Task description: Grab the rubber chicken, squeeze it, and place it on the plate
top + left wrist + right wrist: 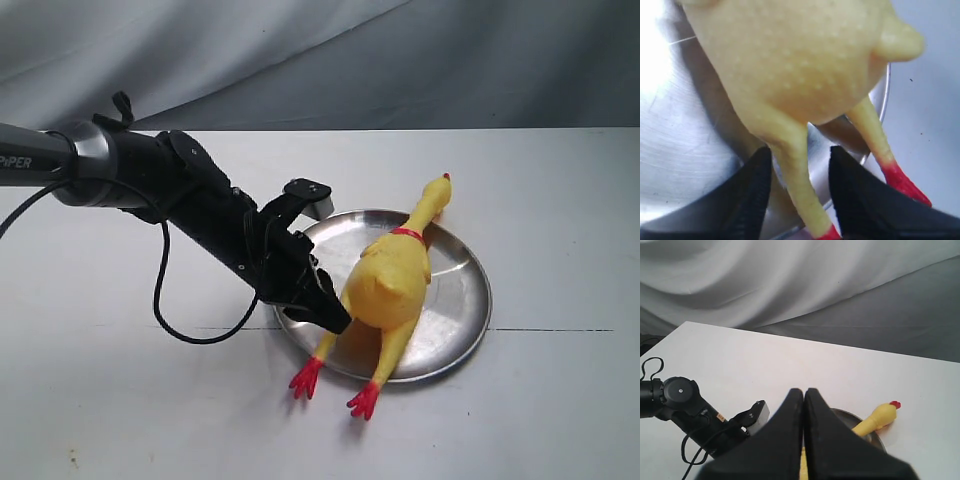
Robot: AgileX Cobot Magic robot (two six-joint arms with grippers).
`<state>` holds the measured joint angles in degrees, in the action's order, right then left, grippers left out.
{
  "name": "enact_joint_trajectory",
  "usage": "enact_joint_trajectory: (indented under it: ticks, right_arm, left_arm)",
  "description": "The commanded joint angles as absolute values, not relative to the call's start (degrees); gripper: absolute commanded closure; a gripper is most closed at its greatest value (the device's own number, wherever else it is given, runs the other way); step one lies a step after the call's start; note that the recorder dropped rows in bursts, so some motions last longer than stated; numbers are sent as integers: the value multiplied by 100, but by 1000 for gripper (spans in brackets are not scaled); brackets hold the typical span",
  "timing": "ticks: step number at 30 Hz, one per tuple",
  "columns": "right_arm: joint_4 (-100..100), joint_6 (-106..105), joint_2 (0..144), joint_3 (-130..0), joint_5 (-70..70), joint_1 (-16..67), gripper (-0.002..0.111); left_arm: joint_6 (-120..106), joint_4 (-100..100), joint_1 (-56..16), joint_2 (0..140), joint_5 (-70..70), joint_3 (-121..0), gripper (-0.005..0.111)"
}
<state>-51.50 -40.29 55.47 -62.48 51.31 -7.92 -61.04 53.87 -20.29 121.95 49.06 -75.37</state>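
Nearest, on the matte white table (pixel 560 400): red webbed feet of the rubber chicken (pixel 392 280), out past the rim of the plate (pixel 462 300). Lies lengthwise across that shiny, round, shallow metal, pimpled yellow body on it, slim neck and red comb beyond the far rim. At the legs, the left gripper (pixel 800 150): black wedge fingers parted, straddling one thin leg, released. On the right gripper (pixel 803 391): tapered black fingers pressed flat together, clenched on nothing. Behind, draped grey cloth (pixel 400 60).
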Motion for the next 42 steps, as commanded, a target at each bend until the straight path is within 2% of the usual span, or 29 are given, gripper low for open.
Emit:
enact_joint_trajectory:
  ticks: [1, 3, 9, 14, 17, 22, 28, 32, 38, 42]
  right_arm:
    - [-5172, -4014, 5509, -6278, 5152, -796, 108]
    - [-5172, -4014, 5509, -6278, 5152, -796, 108]
    - [-5158, -4026, 5509, -6278, 5130, -796, 108]
    - [-5145, -4015, 5509, -6278, 5030, -796, 108]
    - [-5137, -4015, 5531, -6250, 5038, -796, 108]
    - [-5176, -4015, 5770, -5961, 5062, -796, 108]
    - [-5162, -4414, 6440, -5557, 4913, -796, 108]
    - [-5113, -4497, 6619, -5398, 4359, -796, 108]
    - [-4974, -4773, 5944, -5498, 3103, -796, 108]
    - [-4910, -4773, 5408, -6275, 3221, -796, 108]
  left_arm:
    - [-6006, 5297, -2058, 12161, 4934, -7557, 48]
    - [-6006, 5297, -2058, 12137, 4934, -7557, 44]
    - [-5434, 4596, -2016, 11805, 5002, -7810, 44]
    - [-4702, 4121, -1711, 11103, 5299, -8298, 49]
    - [-4351, 4137, -1418, 10601, 5272, -8525, 66]
    - [-4157, 4282, -794, 9742, 5120, -8625, 107]
    - [-3868, 4307, -29, 9088, 5133, -8542, 107]
    - [-3868, 4307, 336, 8690, 4821, -8076, 107]
    - [-3868, 4307, 1036, 7767, 3813, -6981, 107]
    - [-3879, 4307, 1620, 6999, 3801, -6862, 107]
